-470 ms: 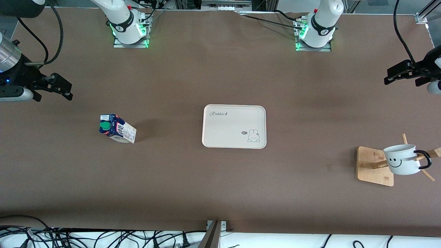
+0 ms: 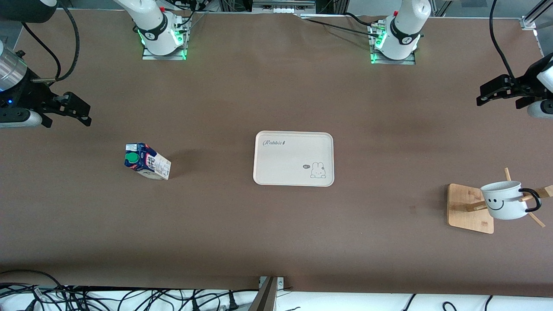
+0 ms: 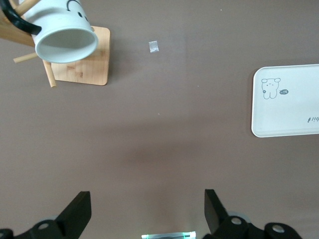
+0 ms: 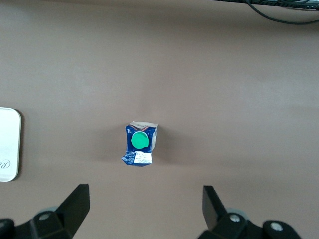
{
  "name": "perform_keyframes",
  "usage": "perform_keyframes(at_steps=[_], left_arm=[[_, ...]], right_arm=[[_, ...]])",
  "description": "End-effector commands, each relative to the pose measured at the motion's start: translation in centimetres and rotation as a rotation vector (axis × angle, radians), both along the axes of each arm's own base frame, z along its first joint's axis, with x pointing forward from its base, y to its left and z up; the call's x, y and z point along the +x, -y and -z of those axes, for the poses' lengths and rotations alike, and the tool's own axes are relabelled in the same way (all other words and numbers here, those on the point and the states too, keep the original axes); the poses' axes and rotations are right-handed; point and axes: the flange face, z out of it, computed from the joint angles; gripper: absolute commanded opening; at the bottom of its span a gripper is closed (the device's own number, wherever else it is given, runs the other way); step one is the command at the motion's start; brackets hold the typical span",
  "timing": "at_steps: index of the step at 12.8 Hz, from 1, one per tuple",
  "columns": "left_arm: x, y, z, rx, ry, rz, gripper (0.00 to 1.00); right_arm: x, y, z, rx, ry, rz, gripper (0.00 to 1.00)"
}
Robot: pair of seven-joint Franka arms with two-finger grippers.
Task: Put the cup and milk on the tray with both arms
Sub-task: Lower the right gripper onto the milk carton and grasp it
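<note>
**Brown table, both grippers spread and empty**

Brown covering runs across the table [image 2: 276,233]. At the centre of the front view lies the cream tray [image 2: 293,158], bare, with its script at its upper corner and the bunny drawing at its lower one.

Toward the right arm's end of the table, at the middle left of the front view, stands the milk [image 2: 147,161], upright with its green cap on top and well apart from the tray. In the right wrist view it shows at frame centre, cap facing the camera.

At the lower right of the front view the cup [image 2: 503,200] hangs on a peg of the wooden rack [image 2: 468,209], tilted, smiley face toward the front camera and black handle toward the frame edge.

At the left edge of the front view the right gripper [image 2: 73,108] is up in the air over bare table, fingers spread wide, nothing between them. At the right edge the left gripper [image 2: 497,91] is likewise over bare table, fingers wide apart and empty
</note>
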Motion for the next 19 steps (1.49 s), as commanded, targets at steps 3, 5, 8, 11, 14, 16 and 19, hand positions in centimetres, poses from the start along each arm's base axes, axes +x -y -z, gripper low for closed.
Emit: perform_keyframes(at_steps=[3, 5, 8, 11, 14, 16, 19], left_arm=[[-0.3, 0.3, -0.7, 0.018, 0.014, 0.025, 1.00], [-0.3, 0.3, -0.6, 0.018, 0.008, 0.024, 1.00], [0.3, 0.3, 0.1, 0.023, 0.011, 0.010, 1.00], [1.9, 0.1, 2.2, 0.019, 0.006, 0.002, 1.00], [0.9, 0.5, 2.9, 0.027, -0.072, 0.012, 1.00], [1.2, 0.7, 3.3, 0.023, -0.066, 0.013, 1.00], [2.0, 1.7, 5.7, 0.015, 0.008, 0.031, 1.00]], right_arm=[[2.0, -0.4, 1.5, 0.012, 0.052, -0.014, 1.00], [2.9, -1.8, 3.9, -0.006, 0.014, -0.037, 1.00], [4.1, -2.2, 10.3, -0.035, -0.127, -0.043, 1.00], [3.8, -2.5, 11.7, -0.038, -0.161, -0.032, 1.00], [3.2, -2.6, 16.4, -0.039, -0.189, -0.035, 1.00], [2.9, -2.5, 19.3, -0.033, -0.162, -0.035, 1.00], [2.4, -2.5, 22.9, -0.026, -0.144, -0.032, 1.00]])
